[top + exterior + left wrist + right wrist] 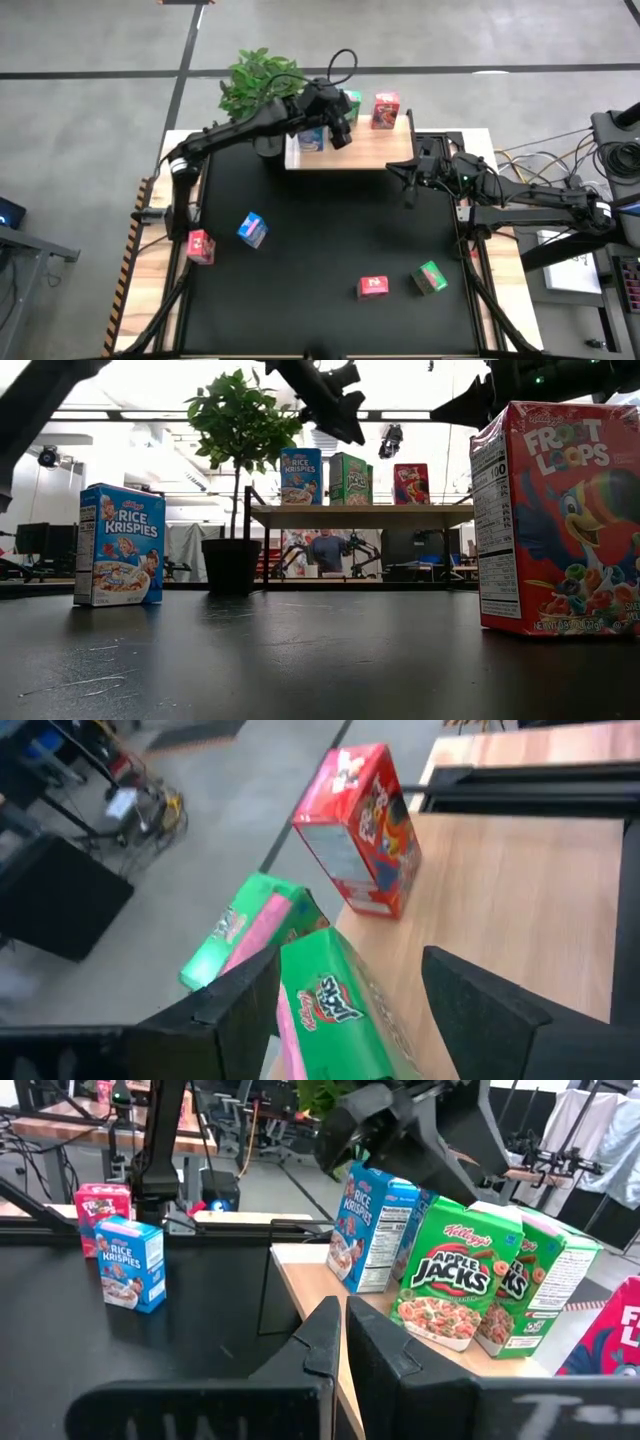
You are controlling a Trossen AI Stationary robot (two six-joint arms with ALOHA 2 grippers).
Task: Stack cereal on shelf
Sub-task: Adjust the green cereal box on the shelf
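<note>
Left gripper (342, 128) up over the shelf (380, 152), fingers apart, straddling a green box (325, 1015) without pinching it, by the look of the wrist view. Second green box (250, 928) right behind, red box (362, 830) further along the plank, two blue boxes (362, 1226) at the plant end. Five on the shelf then.

Right gripper (408, 178) parked near the shelf's front corner, fingers pressed together, nothing held.

Still on the black table (320, 240): blue box (252, 229), red box (200, 246) at the left edge, red box (373, 286) and green box (430, 278) toward the front. Only nine boxes visible.

Handling, as a guess: light, thin cardboard, stiff enough but crushable under a hard squeeze; glossy print likely a bit slick. Best taken across the two narrow sides, mid-height, gentle pressure. Tall and narrow, so easy to tip when let go or bumped.
</note>
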